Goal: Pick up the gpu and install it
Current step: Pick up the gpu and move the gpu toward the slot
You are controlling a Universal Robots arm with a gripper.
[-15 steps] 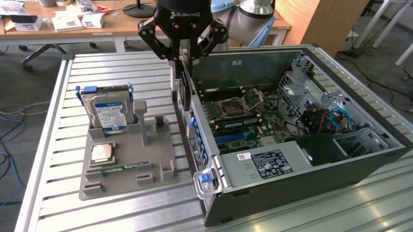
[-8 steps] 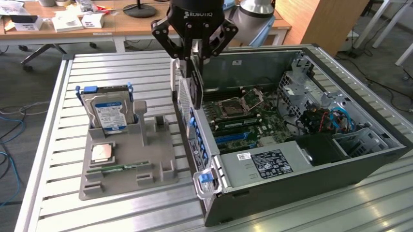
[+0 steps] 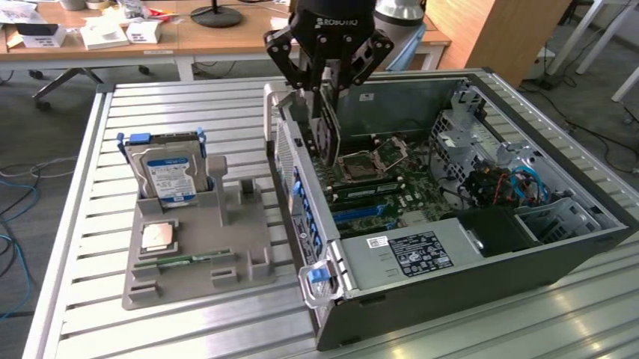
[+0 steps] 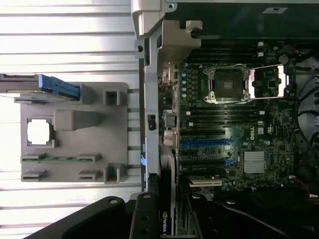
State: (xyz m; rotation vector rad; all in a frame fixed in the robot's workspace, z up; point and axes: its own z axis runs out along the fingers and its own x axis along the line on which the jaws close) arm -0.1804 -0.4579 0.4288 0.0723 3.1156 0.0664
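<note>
**Wrist view.** Nearest the lens, the gripper (image 4: 168, 209) is clamping its jaws on the gpu (image 4: 165, 228), whose dark edge is showing a maker's label. Beyond the card, the motherboard (image 4: 259, 124) is lying exposed inside the open computer case (image 4: 149, 74). The blue expansion slots (image 4: 204, 142) and the processor socket (image 4: 228, 84) are both uncovered. Beside the case, a grey fixture tray (image 4: 75, 107) is resting on the slatted surface (image 4: 65, 45). It is carrying a hard drive (image 4: 57, 85), a processor chip (image 4: 40, 132) and a RAM stick (image 4: 60, 159).

**Exterior view.** The gripper (image 3: 327, 88) is hanging over the computer case (image 3: 499, 262), jaws gripping the top of the gpu (image 3: 328, 134). The card is hanging upright, close to the case wall on the exterior view's left. Its lower edge is reaching down toward the processor socket (image 3: 364, 163). The blue expansion slots (image 3: 360, 213) are lying nearer the camera, with no card in them. Well apart from the card, the fixture tray (image 3: 200, 247) is holding the hard drive (image 3: 170, 172), the processor chip (image 3: 158, 236) and the RAM stick (image 3: 185, 261).

**Progress.** The pick-up appears complete, since the card is off the tray and over the case. Installation appears unfinished, since the card is not seated in a slot. It is not yet touching the board.
</note>
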